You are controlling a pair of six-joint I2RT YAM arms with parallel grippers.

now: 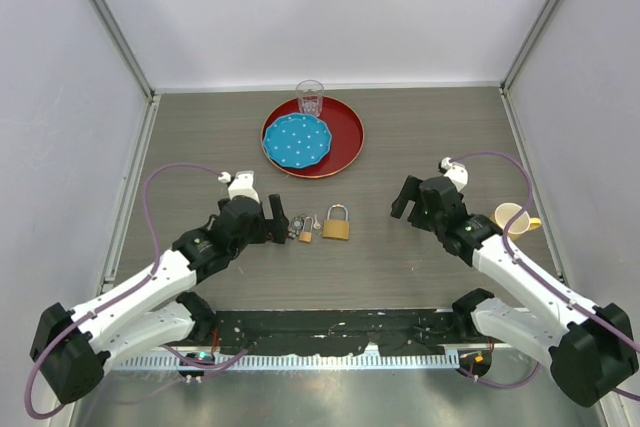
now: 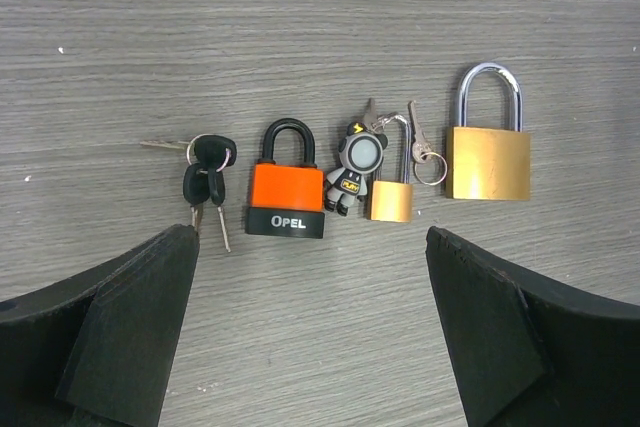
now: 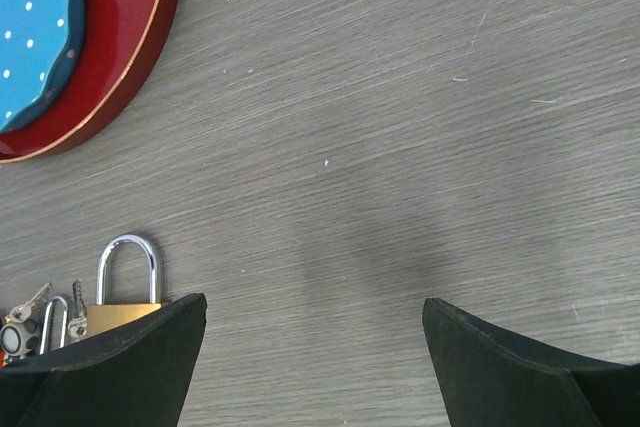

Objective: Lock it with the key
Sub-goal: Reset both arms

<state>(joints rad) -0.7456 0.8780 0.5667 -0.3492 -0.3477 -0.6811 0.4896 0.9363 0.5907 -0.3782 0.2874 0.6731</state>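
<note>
Large brass padlock (image 2: pixel 488 160) lies centre-right in the left wrist view. Leftward in a row sit a small brass padlock (image 2: pixel 389 199) with silver keys (image 2: pixel 415 129), an orange-and-black padlock (image 2: pixel 286 197) and black-headed keys (image 2: pixel 207 180). Left gripper (image 2: pixel 310 257) and right gripper (image 3: pixel 314 312) both gape wide, empty.

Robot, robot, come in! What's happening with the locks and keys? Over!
Left end effector open, empty, facing the orange padlock. Right end effector open, empty, clear of the big brass padlock. Black keys lying untouched. Nothing blocking.
</note>
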